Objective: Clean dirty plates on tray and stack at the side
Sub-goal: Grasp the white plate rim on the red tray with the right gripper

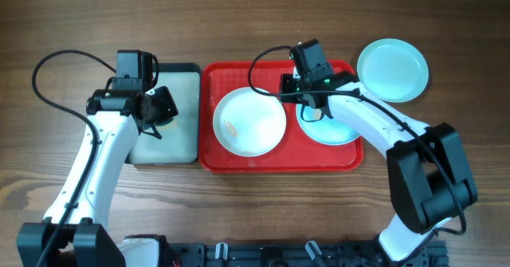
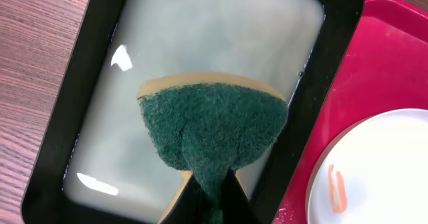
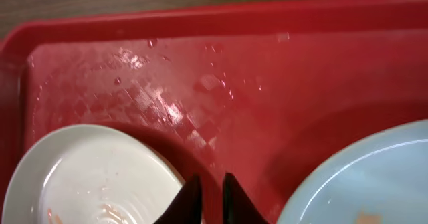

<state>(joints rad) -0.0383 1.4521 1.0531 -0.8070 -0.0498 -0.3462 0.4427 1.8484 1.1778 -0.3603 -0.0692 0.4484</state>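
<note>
Left pincer (image 2: 212, 196) clamps one sponge (image 2: 214, 124); three plates (image 1: 249, 122), one tray (image 1: 279, 162).

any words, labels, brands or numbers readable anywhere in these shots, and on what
No text can be read in any view.
red tray: plain, only water drops.
white plate: no print, just an orange smear.
light-blue plate on the tray and light-blue plate on the table: no print.
black-rimmed tray and sponge: no label.
right arm: a green light, no lettering legible.
</note>
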